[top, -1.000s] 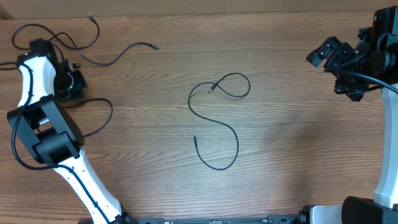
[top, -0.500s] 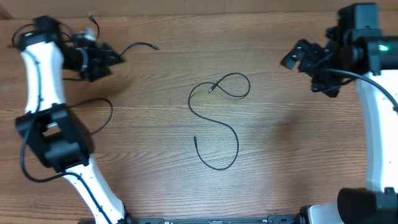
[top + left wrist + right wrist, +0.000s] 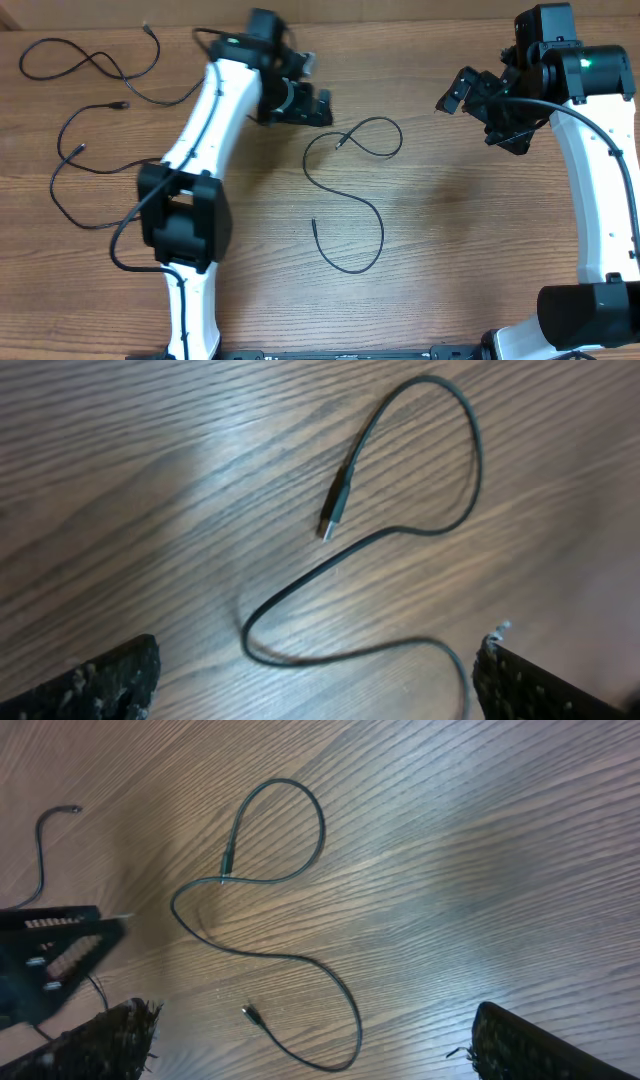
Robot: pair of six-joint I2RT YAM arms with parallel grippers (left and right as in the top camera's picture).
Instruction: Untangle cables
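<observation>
Left jaws: wide apart, empty. Right jaws: likewise spread, nothing held. One cable [image 3: 345, 205] lies loose on the counter [image 3: 450, 250] in an S just ahead of your left jaws, its loop between both sets. More cables [image 3: 96, 66] lie to the left of the left jaws.

Risk: the plug [image 3: 335, 510] rests near its own strand. Pinch there and you may trap both. Bringing both jaws in could make them clash.

The overhead view looks straight down on the whole tabletop [image 3: 470, 250], both arms [image 3: 185, 200] based at 6 o'clock. The left wrist view sits close over the upper loop of the centre cable [image 3: 337, 500]. The right wrist view, higher, shares that loop plus the full S-curve.
</observation>
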